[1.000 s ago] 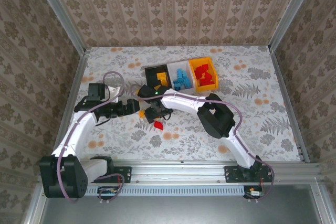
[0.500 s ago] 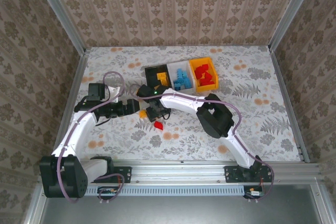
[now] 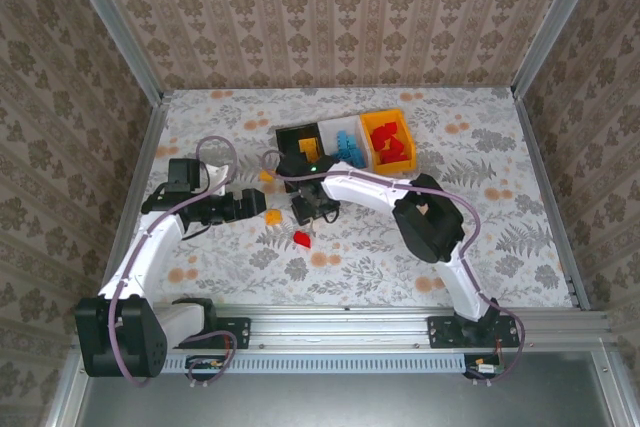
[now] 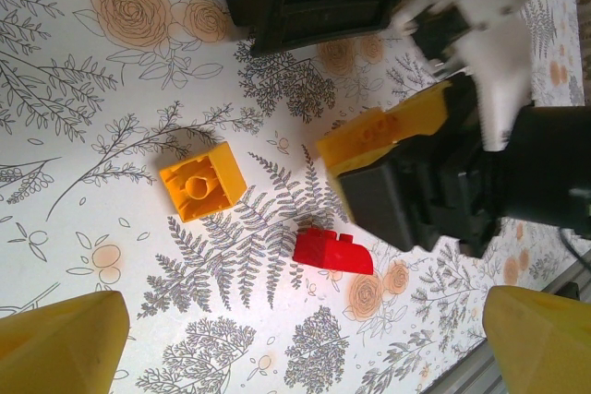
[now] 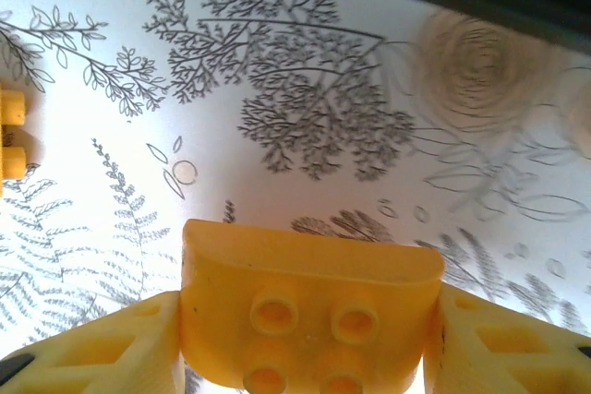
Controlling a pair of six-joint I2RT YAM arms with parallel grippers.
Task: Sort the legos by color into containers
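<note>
The right hand (image 5: 307, 357) pinches a yellow lego (image 5: 309, 302) over the flowery desk (image 5: 277, 89); the left hand (image 4: 300, 348) is spread wide

A robot lab test cell: aluminium frame (image 3: 108, 22), wallpapered panels (image 3: 330, 17), floral-print table (image 3: 500, 227), arm mounting rail (image 3: 340, 332)

The table (image 3: 480, 217) is covered in white, printed with grey ferns and pale orange roses, and the walls (image 3: 330, 7) are papered in beige with brown damask stripes. At the far middle, from left to right, a black tray (image 3: 283, 132), a white tray (image 3: 328, 126) with light blue bricks (image 3: 347, 149) and an orange-yellow tray (image 3: 398, 117) with red bricks (image 3: 388, 142) are seen. A red brick (image 4: 332, 251) and a square orange-yellow brick (image 4: 201, 182) are shown on the print. The fingers (image 5: 92, 348) of the right gripper (image 5: 309, 320) are yellow, and the curved brick (image 5: 309, 265) between them is orange-yellow.
</note>
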